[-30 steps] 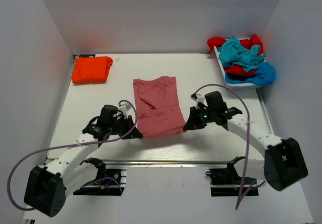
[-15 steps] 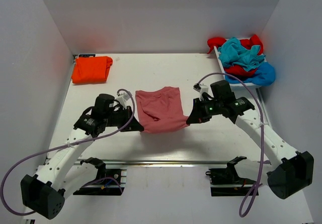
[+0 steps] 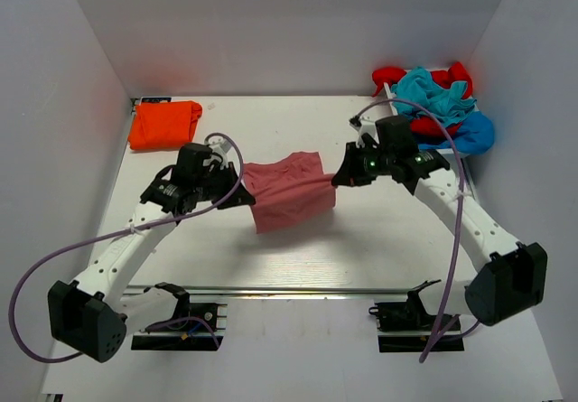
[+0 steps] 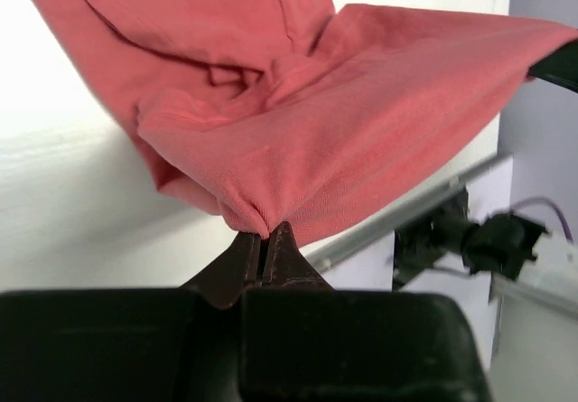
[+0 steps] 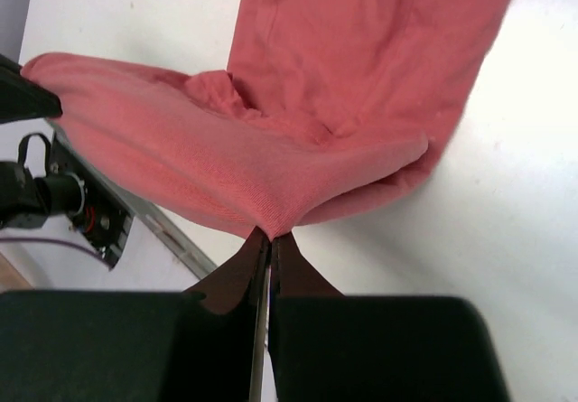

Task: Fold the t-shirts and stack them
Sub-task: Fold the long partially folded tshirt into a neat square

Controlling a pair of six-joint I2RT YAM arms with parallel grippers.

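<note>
At centre frame the pink shirt (image 3: 289, 194) is gripped at both ends, with the left hand (image 3: 247, 200) clamped on its left corner and the right hand (image 3: 336, 179) on its right. Its long axis is stretched left to right, and it seemingly sags above the surface (image 3: 379, 239).

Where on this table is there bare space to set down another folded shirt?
Bare table runs along the back, between the folded orange shirt and the shirt pile at back right. The near strip in front of the pink shirt is also bare. The middle is crowded: left gripper and right gripper hold that shirt stretched between them.
</note>
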